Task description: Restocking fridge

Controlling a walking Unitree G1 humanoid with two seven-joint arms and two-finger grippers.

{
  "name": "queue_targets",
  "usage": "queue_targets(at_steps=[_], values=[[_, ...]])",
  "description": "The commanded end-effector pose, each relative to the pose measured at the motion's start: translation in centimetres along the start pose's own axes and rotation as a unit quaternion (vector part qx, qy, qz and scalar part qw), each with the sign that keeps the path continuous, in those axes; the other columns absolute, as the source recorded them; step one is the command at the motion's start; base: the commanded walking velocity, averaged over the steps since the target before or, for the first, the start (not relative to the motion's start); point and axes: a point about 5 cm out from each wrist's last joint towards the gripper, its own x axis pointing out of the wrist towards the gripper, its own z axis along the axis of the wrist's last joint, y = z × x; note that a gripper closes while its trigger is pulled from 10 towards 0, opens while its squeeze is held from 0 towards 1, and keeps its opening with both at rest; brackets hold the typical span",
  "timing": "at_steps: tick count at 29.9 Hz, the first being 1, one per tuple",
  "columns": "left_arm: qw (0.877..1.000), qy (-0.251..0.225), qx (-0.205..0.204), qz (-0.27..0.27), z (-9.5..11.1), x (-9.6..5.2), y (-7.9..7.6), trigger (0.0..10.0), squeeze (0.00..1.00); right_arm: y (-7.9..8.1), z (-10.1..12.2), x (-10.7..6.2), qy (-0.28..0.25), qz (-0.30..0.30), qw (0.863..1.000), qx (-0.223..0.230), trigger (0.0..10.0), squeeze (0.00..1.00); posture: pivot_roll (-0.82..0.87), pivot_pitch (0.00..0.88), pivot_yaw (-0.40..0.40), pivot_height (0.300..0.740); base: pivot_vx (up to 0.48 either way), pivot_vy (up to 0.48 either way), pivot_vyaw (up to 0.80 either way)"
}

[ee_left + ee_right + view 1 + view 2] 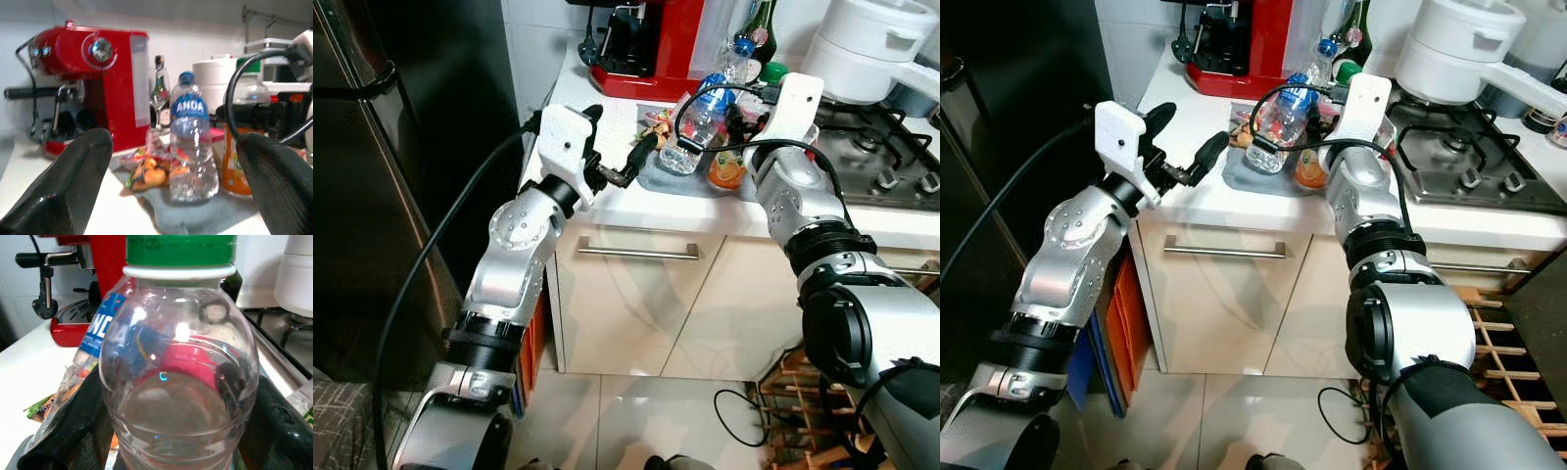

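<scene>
A clear water bottle with a blue cap and label (pixel 705 113) stands on a grey mat (pixel 668 180) on the white counter, beside an orange drink bottle (pixel 727 171) and snack packets (pixel 656 125). My left gripper (pixel 619 132) hovers open at the counter's front edge, pointing at the blue-capped bottle (pixel 193 142) a short way ahead. My right gripper (pixel 178 431) reaches over the mat from the right, its fingers (pixel 73 431) pressed on both sides of a clear bottle with a green cap (pixel 178 249). That green cap (pixel 773 70) peeks out behind the right wrist.
The dark fridge (pixel 391 147) stands at the left, door shut. A red coffee machine (pixel 646 39) sits at the back of the counter. A gas hob (pixel 881 147) and white pot (pixel 871 44) are to the right. Cabinet drawers (pixel 636 253) lie below, with a wooden rack (pixel 793 392) low right.
</scene>
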Motion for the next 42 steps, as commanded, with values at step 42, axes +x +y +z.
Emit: queue_targets(at_steps=[42], values=[[0.988, 0.011, 0.015, 0.151, -1.0, -1.6, 0.2, 10.0, 0.0, -1.3, -5.7, -9.3, -0.187, -0.07, 0.968, -0.149, 0.0, 0.19, -0.02, 0.0, -0.047, 0.74, 0.0, 0.0, 0.0]])
